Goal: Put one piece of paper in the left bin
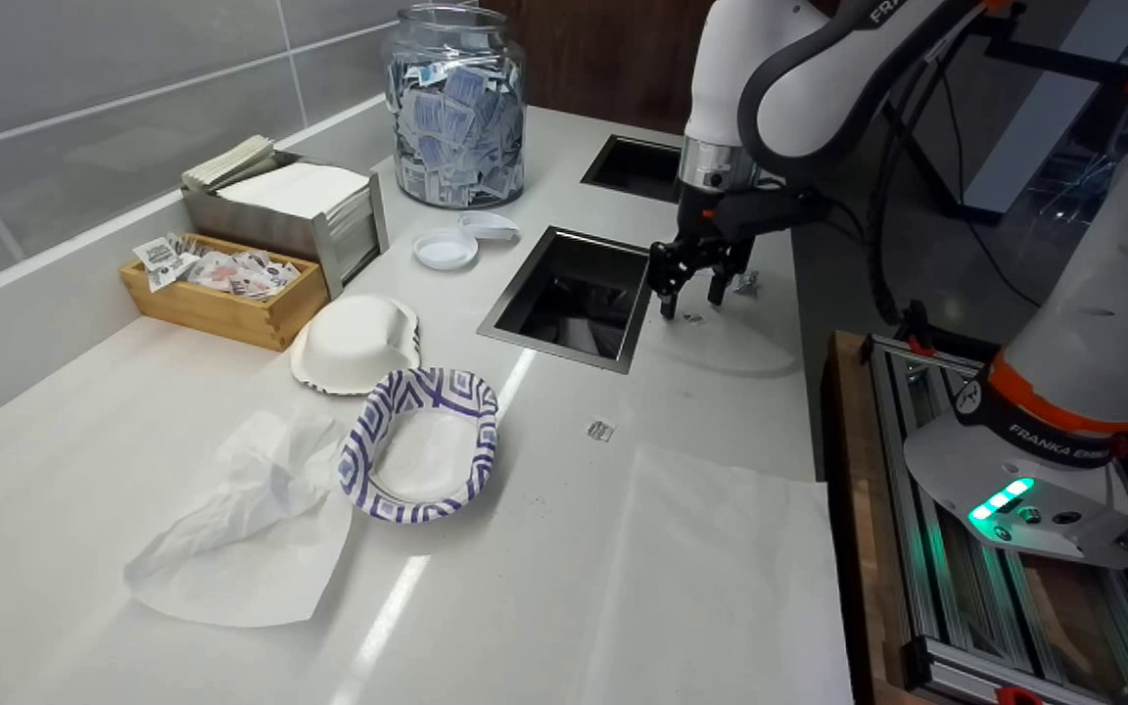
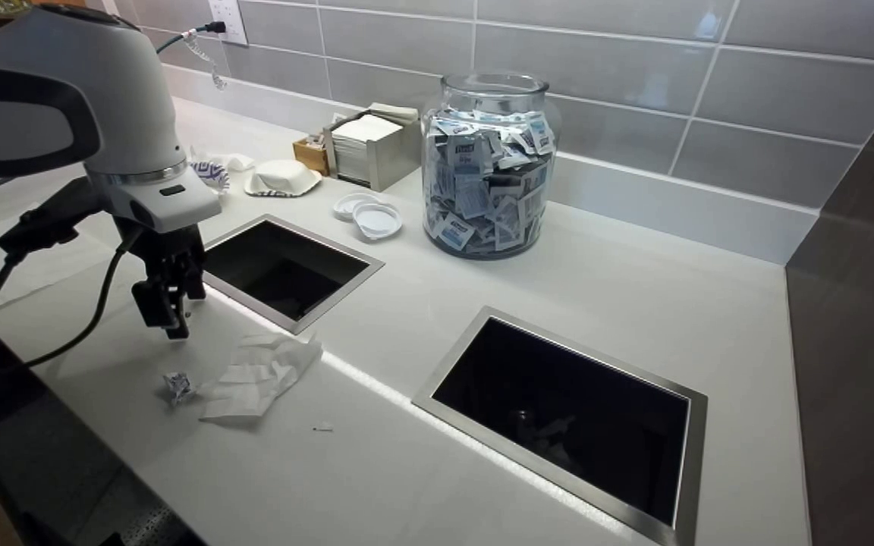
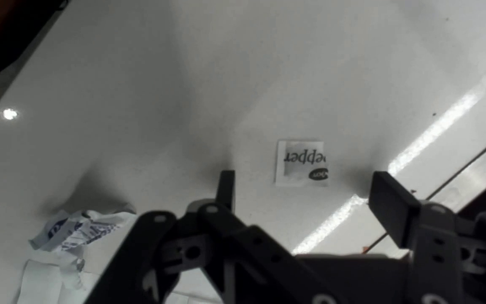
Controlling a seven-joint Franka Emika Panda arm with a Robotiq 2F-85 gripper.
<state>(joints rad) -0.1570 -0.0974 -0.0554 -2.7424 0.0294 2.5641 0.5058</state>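
Pepper packet (image 3: 302,164) on worktop (image 1: 721,401), inward from robot-side edge: "pepper", inverted in wrist view. Robot base (image 1: 1044,499) beyond edge: "FRANKA EMIKA". Robot arm (image 1: 804,108): "FRA".

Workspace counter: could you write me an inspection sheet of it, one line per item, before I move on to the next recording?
Surface: white counter, dark specks showing in the wrist view.
Job's things: pepper-printed scrap lying on the counter; left bin set into it.
Clutter: crumpled wrapper beside a creased paper sheet; patterned bowl.
End effector: open, jaws either side of the scrap in the wrist view, nothing held.
Cables: black cable looping beside the end effector.
Surroundings: grey tiled wall, dark panel.
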